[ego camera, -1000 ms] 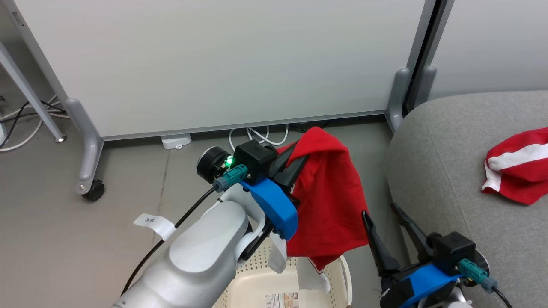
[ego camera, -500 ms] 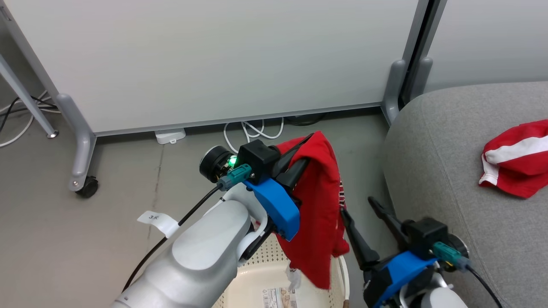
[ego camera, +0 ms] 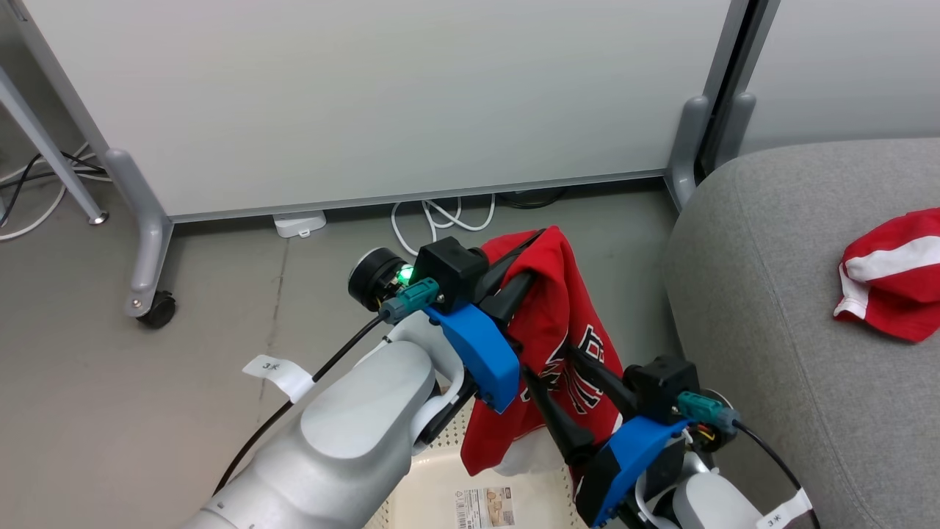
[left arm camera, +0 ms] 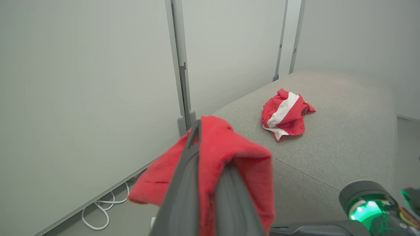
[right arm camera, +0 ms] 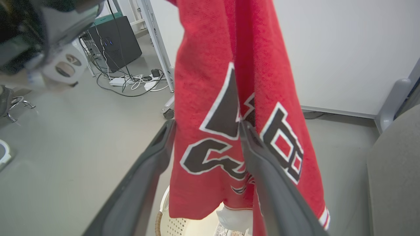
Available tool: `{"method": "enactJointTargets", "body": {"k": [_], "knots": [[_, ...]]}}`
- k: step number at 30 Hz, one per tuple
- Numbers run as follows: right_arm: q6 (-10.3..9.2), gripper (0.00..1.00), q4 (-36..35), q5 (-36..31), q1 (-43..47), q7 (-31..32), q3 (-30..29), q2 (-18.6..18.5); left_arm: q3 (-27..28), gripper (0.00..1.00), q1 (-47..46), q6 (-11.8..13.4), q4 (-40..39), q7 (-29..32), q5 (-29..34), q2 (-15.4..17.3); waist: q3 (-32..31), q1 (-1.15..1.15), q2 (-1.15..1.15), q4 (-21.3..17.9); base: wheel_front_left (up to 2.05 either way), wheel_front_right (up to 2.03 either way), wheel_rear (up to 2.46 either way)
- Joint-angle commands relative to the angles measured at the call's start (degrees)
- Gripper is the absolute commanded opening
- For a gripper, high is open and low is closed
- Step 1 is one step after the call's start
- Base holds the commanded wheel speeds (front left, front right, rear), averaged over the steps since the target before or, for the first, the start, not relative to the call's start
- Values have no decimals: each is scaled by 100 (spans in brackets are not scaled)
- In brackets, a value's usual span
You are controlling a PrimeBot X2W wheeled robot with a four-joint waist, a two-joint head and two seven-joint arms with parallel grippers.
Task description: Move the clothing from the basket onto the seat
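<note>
Basket (ego camera: 429, 481) bottom centre of head view. Hem of lettered red garment (ego camera: 558, 323) hangs over it. Right tool (ego camera: 547, 364) spread wide astride cloth, gripping nothing. Left tool (ego camera: 534, 255) pinched shut on garment's top fold.

Advice: raise hem clear of rim, swing right over seat (ego camera: 764, 279), release near striped garment (ego camera: 892, 275).

Right wrist view gives lettering and hem. Left wrist view gives landing spot.
</note>
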Motion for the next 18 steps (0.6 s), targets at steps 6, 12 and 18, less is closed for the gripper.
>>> {"method": "enactJointTargets", "body": {"k": [6, 12, 18], "knots": [[3, 100, 555, 71, -462, -164, 64, -15, -43, 0, -100, -4, 4, -38, -54, -17, 4, -1, 0, 4, 0, 0, 0], [3, 100, 1080, 373, -870, -267, 361, -13, -102, 0, -104, -4, -10, -36, -93, -30, -2, -1, 0, 15, 0, 0, 0], [3, 48, 1592, 633, -1232, -406, 653, -13, -173, 0, -107, -4, -10, -36, -151, -48, -23, -1, 0, 26, 0, 0, 0]]}}
